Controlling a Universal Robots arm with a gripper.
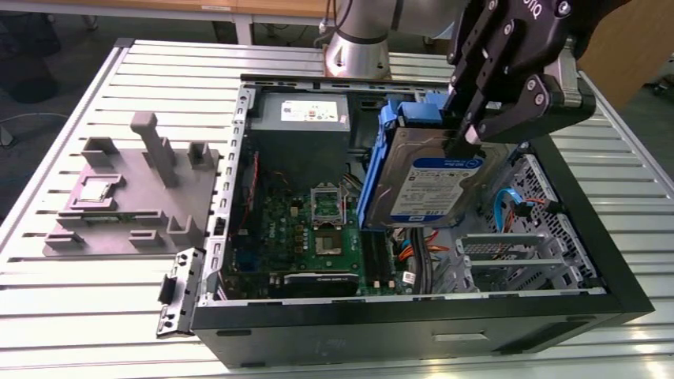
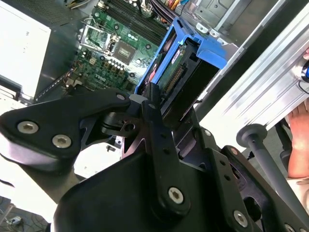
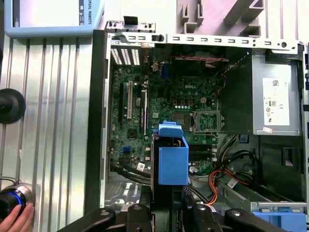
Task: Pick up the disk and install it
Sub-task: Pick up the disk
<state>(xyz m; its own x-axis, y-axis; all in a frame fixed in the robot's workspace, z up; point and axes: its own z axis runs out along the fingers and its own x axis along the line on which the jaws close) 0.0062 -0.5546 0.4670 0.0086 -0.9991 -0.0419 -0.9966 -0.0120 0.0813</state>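
The gripper (image 1: 466,133), upper right of the exterior view, was clenched on the top edge of the disk (image 1: 432,185). The disk hung near upright at centre right, over the open computer case (image 1: 421,316), to the exterior view's right of the motherboard (image 1: 316,233), held edgewise, probably, to clear the case walls.

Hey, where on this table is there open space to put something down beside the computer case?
Bare table lies on the exterior view's left, between the grey fixture and the table's near edge, and beyond the fixture too. Inside the computer case it is crowded: motherboard, cables, and the tool holding the disk above.
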